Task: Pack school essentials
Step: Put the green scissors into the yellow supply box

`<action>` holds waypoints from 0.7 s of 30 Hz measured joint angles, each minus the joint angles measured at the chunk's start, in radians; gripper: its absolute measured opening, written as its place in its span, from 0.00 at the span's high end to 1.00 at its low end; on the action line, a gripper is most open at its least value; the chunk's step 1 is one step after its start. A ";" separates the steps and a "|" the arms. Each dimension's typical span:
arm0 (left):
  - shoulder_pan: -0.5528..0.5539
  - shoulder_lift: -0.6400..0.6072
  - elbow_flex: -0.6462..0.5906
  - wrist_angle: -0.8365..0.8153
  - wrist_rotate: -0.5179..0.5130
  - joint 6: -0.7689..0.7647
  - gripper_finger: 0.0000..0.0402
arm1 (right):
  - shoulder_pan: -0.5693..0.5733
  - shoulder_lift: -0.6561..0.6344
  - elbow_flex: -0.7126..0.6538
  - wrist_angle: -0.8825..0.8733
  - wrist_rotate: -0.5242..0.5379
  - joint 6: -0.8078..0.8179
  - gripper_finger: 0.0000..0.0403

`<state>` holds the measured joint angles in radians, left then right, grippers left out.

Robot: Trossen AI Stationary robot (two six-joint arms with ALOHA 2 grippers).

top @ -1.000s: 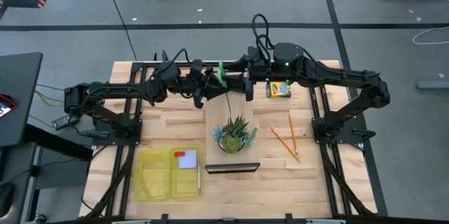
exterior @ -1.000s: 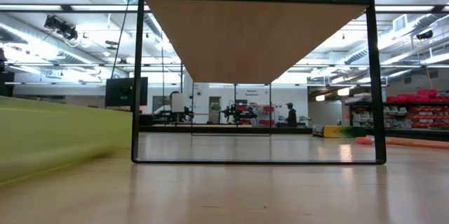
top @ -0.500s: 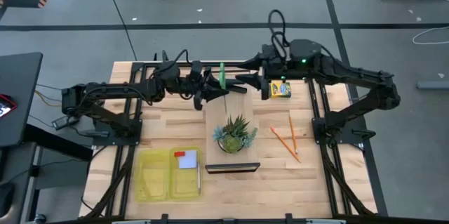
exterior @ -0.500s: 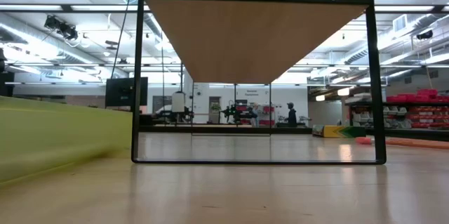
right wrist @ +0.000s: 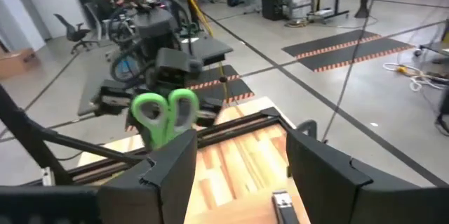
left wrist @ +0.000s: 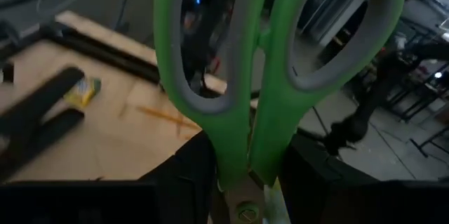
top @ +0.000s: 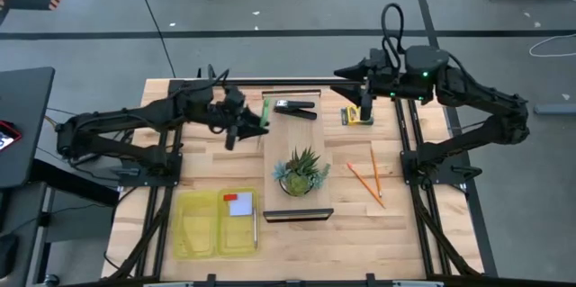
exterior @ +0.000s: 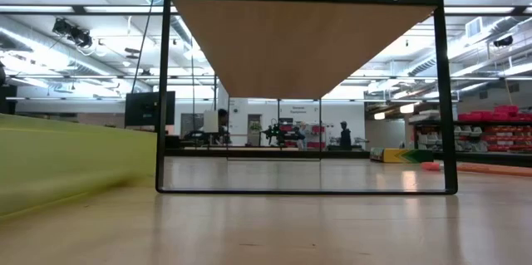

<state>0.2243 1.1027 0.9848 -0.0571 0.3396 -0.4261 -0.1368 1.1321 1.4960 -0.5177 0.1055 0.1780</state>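
left gripper [top: 241,125] | jaws hold scissors [left wrist: 242,76], pulled away to left | right gripper [top: 364,98] | jaws open, empty (backed off) | next: yellow tray [top: 193,224]

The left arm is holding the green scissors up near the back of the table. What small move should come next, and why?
Probably carry them toward the yellow tray at the table's front left. The left end effector is shut on the green-handled scissors, handles pointing away from the wrist, and the tray already holds the note pad. The right end effector hangs empty above the crayon box.
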 joint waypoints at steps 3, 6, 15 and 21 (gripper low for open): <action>0.000 -0.050 0.000 -0.113 0.009 -0.012 0.65 | 0.000 -0.009 0.000 -0.016 0.009 -0.003 0.44; 0.001 -0.096 0.000 -0.193 0.009 -0.027 0.65 | 0.000 -0.008 0.000 -0.016 0.013 -0.007 0.44; -0.073 -0.157 0.000 -0.450 0.021 -0.110 0.65 | 0.000 -0.003 0.000 -0.016 0.029 -0.017 0.44; -0.219 -0.156 0.000 -0.579 -0.038 -0.203 0.66 | 0.000 -0.002 0.000 -0.017 0.031 -0.013 0.44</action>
<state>0.0051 0.9463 0.9844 -0.6365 0.3019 -0.6291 -0.1371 1.1305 1.4960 -0.5343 0.1360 0.1646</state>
